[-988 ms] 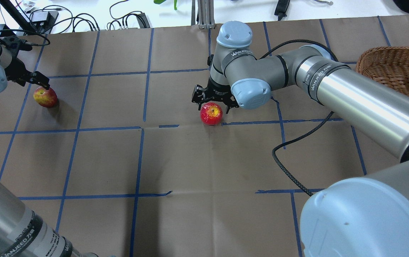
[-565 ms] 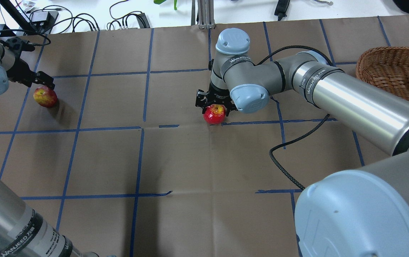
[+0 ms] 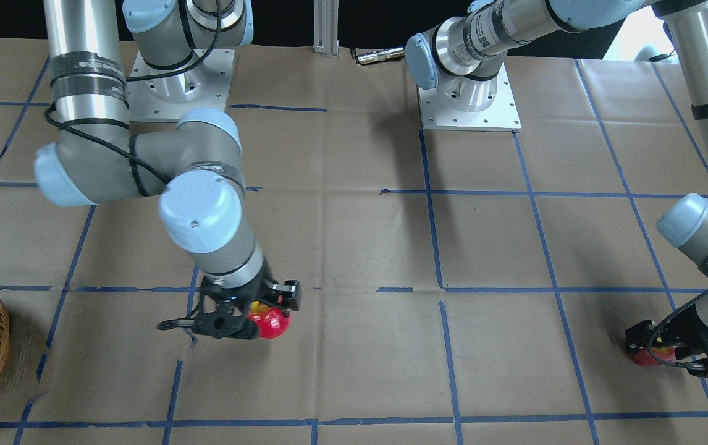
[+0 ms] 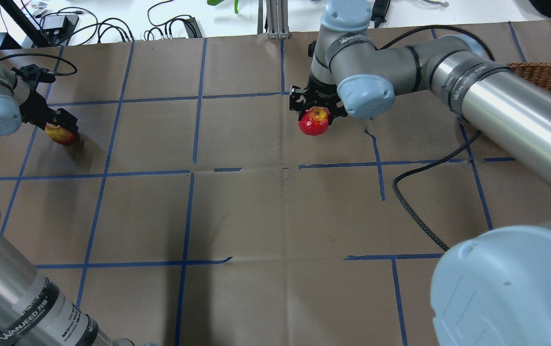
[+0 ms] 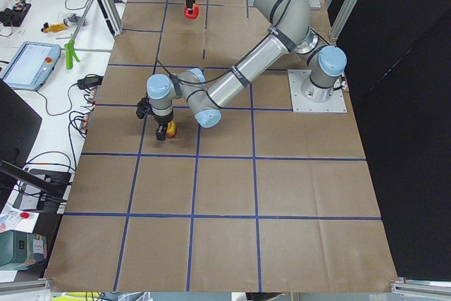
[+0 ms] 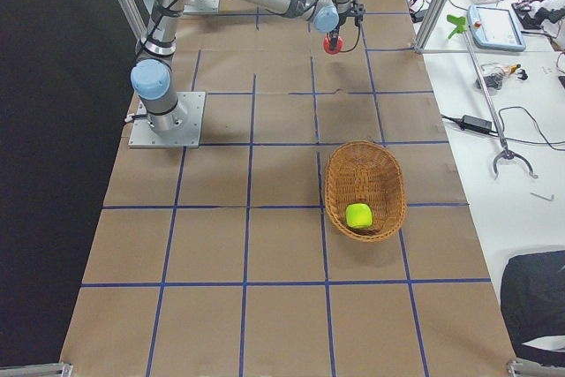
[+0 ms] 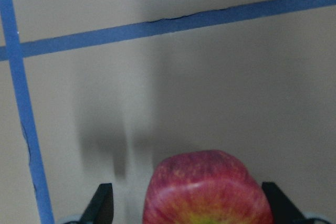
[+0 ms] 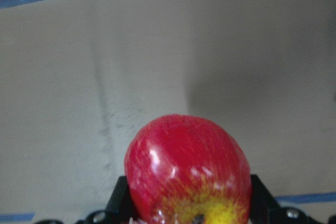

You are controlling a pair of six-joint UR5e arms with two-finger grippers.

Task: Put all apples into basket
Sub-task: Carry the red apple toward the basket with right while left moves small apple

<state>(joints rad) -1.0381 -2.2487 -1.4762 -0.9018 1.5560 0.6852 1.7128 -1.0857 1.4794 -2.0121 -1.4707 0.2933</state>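
Observation:
My right gripper (image 4: 315, 117) is shut on the deep red apple (image 4: 313, 125), which has yellow round its stem, and holds it above the paper; the right wrist view shows the apple (image 8: 186, 166) between the fingers. My left gripper (image 4: 59, 127) is open and stands low around the red and yellow-orange apple (image 4: 62, 135), which rests on the table at the far left. In the left wrist view this apple (image 7: 207, 187) sits between the fingers (image 7: 103, 203), with a gap on one side. The lime green apple (image 6: 357, 214) lies in the wicker basket (image 6: 364, 174), at the right edge of the overhead view (image 4: 540, 77).
Brown paper with blue tape lines covers the table (image 4: 237, 211). A black cable (image 4: 415, 211) from the right arm trails over the paper right of centre. Cables and tools (image 4: 169, 26) lie beyond the table's far edge.
My right gripper has shut on the deep red apple, lifted it and carried it away from me and to the right. My left gripper has come down around the other apple.

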